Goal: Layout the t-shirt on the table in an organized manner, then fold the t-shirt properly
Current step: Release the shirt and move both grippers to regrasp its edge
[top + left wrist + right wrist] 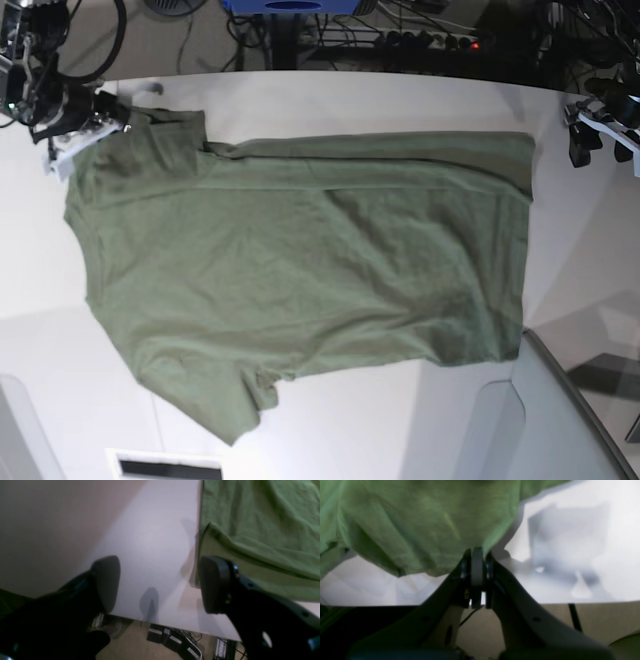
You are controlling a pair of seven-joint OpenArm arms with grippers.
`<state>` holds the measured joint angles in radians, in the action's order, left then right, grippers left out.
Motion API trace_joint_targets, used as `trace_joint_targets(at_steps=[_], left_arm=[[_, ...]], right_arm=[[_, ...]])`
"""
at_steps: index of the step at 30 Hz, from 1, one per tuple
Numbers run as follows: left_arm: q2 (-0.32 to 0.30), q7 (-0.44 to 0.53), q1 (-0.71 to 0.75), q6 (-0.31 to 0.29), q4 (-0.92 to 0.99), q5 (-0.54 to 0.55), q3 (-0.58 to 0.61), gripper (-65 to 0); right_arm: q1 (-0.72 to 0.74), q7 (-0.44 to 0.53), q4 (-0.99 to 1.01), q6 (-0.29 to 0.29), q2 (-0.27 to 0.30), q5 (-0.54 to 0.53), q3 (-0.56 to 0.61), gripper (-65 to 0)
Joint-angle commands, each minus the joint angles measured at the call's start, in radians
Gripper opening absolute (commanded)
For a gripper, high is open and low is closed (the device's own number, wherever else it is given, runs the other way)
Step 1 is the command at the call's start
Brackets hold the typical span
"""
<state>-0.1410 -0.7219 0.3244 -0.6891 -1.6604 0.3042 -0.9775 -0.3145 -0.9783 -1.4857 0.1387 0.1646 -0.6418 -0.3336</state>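
The olive-green t-shirt (pixel 300 270) lies spread across the white table (pixel 330 420), one sleeve pointing to the near edge. At the far left corner of the cloth my right gripper (pixel 113 110) is shut on the t-shirt's edge. The right wrist view shows its jaws pressed together on the hem (pixel 477 552), with the t-shirt (pixel 420 527) hanging above the table (pixel 570 555). My left gripper (pixel 585 145) hovers off the shirt's far right corner. It stands open (pixel 160 585) over bare table (pixel 150 542), and the t-shirt (pixel 262 530) edge lies just beside one finger (pixel 215 585).
A grey angled panel (pixel 560 420) with a dark edge sits at the near right. Cables and a power strip (pixel 430 40) run behind the table's far edge. Below the table edge, dark boxes (pixel 175 640) stand on the floor. A white slotted part (pixel 165 465) lies at the near edge.
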Motion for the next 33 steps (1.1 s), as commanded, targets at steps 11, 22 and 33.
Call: trace_joint_targets(at_steps=[11,22,33], left_arm=[[-0.013,0.022,0.003,-0.005,-0.001,0.013,0.004,-17.3],[-0.018,0.023,0.002,-0.005,0.105,0.011,0.007,-17.3],[-0.019,0.229,0.075,-0.005,0.157,-0.036,0.11,-17.3]], right_arm=[[0.286,-0.115,0.007,0.003,0.023,-0.003,0.009,-64.8],[0.572,0.011,0.32,0.003,0.06,-0.003,0.175,-64.2],[0.59,0.019,0.282,0.009,0.06,-0.011,0.158,-10.4]])
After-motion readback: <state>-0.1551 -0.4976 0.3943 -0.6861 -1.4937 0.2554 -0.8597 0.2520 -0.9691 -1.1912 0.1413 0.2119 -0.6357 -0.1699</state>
